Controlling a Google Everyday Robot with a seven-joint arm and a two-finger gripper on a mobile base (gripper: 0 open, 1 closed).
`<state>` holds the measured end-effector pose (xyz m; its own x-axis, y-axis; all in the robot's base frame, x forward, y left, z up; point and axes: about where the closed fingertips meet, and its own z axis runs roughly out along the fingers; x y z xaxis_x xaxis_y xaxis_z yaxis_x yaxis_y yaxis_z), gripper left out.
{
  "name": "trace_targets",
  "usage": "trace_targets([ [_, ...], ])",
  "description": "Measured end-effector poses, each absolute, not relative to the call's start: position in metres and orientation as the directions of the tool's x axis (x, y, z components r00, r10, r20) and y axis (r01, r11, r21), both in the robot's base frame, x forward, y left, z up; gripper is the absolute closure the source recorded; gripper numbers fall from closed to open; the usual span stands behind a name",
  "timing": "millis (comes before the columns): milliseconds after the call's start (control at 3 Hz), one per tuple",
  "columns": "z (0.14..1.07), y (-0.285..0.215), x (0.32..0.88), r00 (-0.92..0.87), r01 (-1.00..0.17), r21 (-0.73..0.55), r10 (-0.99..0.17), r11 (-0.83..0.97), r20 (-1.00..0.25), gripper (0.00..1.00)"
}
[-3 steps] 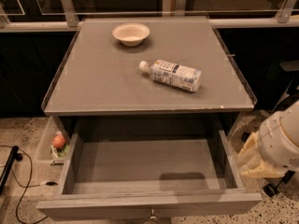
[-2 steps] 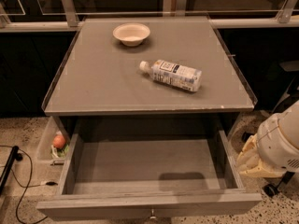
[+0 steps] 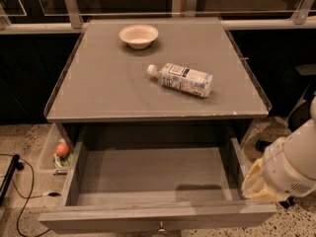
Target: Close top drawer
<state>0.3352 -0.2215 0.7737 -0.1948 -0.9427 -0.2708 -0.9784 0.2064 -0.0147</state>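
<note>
The top drawer [image 3: 148, 218] stands pulled far out under the grey tabletop [image 3: 113, 88]. It is wide, shallow and grey, and its inside is bare. Its small round metal knob [image 3: 161, 227] shows at the centre of the front, at the bottom edge of the view. My white arm with a tan sleeve [image 3: 284, 169] is at the lower right, just outside the drawer's right front corner. My gripper itself is in view, at the end of that arm.
A plastic bottle [image 3: 181, 79] lies on its side on the tabletop, and a cream bowl [image 3: 138, 35] stands at the back. A bin with a reddish ball [image 3: 61, 149] sits on the floor at the left, near black cables [image 3: 19, 201]. Dark glass panels run behind.
My arm has shifted slightly left and down toward the drawer's right front corner. The drawer, bottle and bowl have not moved.
</note>
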Motion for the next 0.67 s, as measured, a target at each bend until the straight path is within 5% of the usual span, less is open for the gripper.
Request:
trace_targets([
  [667,0.664,-0.216,0.304,-0.281,-0.957,0.044,-0.881,0.286,-0.381,1.0],
])
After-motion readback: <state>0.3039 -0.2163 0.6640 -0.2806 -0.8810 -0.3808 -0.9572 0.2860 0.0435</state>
